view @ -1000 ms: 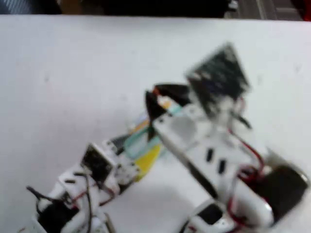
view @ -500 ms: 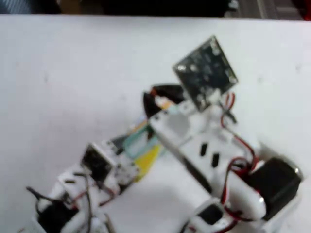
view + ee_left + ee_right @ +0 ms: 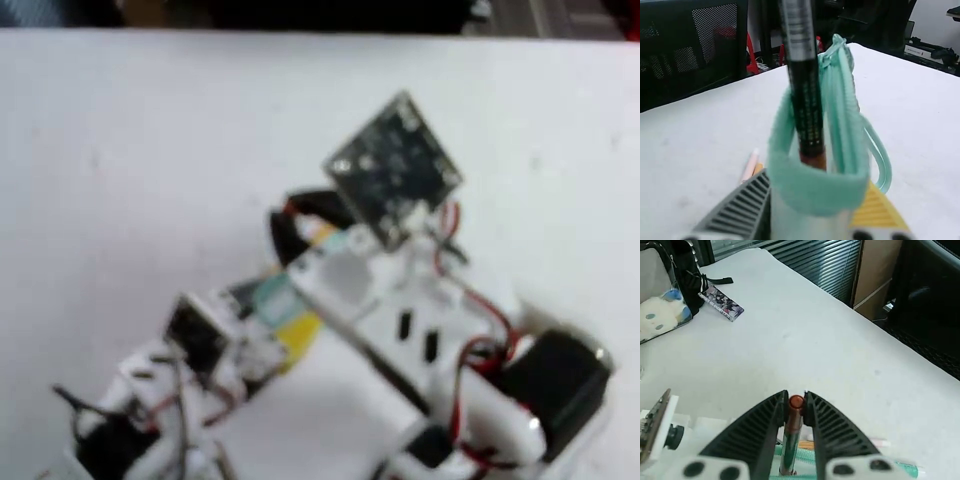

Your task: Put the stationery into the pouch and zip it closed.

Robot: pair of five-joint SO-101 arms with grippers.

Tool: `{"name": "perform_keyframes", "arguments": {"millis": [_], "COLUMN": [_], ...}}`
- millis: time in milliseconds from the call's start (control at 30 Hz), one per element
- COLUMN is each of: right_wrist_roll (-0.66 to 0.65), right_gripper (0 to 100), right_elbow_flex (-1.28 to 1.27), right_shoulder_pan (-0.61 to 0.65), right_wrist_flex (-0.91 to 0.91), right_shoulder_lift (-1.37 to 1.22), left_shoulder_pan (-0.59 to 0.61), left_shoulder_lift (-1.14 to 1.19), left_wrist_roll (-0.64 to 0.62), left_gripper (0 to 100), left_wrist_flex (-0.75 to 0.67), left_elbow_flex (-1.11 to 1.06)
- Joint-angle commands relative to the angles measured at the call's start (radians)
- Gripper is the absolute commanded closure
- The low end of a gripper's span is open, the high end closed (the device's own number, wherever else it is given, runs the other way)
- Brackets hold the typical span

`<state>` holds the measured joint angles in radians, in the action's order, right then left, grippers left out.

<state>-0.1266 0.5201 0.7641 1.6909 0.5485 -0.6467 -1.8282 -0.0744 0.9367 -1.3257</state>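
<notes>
Pouch (image 3: 815, 192): mint green, mouth open, set between the left jaws, which are clenched on its lower part. Pen (image 3: 802, 75): dark barrel, reddish-brown lower end, upright, with that end inside the pouch mouth beside the zip band. Right jaws grasp the pen near its upper, orange tip, directly above the pouch. Pale pencil (image 3: 750, 167) lies flat on the white counter (image 3: 695, 145), just beside the left jaws.

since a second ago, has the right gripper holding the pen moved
Yes. In the high view the right gripper shifted left, closer to the left arm, which stayed put.
</notes>
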Motion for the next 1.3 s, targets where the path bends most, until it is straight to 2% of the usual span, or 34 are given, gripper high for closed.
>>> {"name": "perform_keyframes", "arguments": {"millis": [0, 133, 200, 533, 767, 933, 1100, 1267], "right_wrist_roll": [0.0, -0.008, -0.008, -0.008, -0.008, -0.008, -0.002, -0.006], "right_gripper": [90.9, 72.9, 68.3, 76.5, 77.2, 77.2, 77.2, 77.2], "right_elbow_flex": [-0.006, -0.052, -0.074, -0.077, -0.075, -0.075, -0.086, -0.141], "right_shoulder_pan": [-0.016, -0.036, -0.035, -0.038, -0.042, -0.188, -0.363, -0.443], "right_wrist_flex": [0.024, 0.024, 0.022, 0.021, 0.021, -0.053, -0.116, -0.113], "right_shoulder_lift": [0.01, 0.01, 0.01, 0.01, 0.012, 0.067, 0.102, 0.056], "left_shoulder_pan": [0.005, 0.005, 0.005, 0.005, 0.005, 0.005, 0.005, 0.041], "left_shoulder_lift": [-0.005, -0.005, -0.005, -0.005, -0.005, -0.005, -0.005, -0.005], "left_wrist_roll": [-0.044, -0.044, -0.044, 0.006, 0.012, 0.034, 0.078, 0.084], "left_gripper": [82, 82, 82, 82, 84, 98, 98, 98], "left_wrist_flex": [0.006, 0.006, 0.006, 0.003, 0.0, -0.017, -0.023, 0.017], "left_elbow_flex": [0.002, 0.002, 0.002, 0.0, 0.0, 0.005, 0.006, 0.098]}}
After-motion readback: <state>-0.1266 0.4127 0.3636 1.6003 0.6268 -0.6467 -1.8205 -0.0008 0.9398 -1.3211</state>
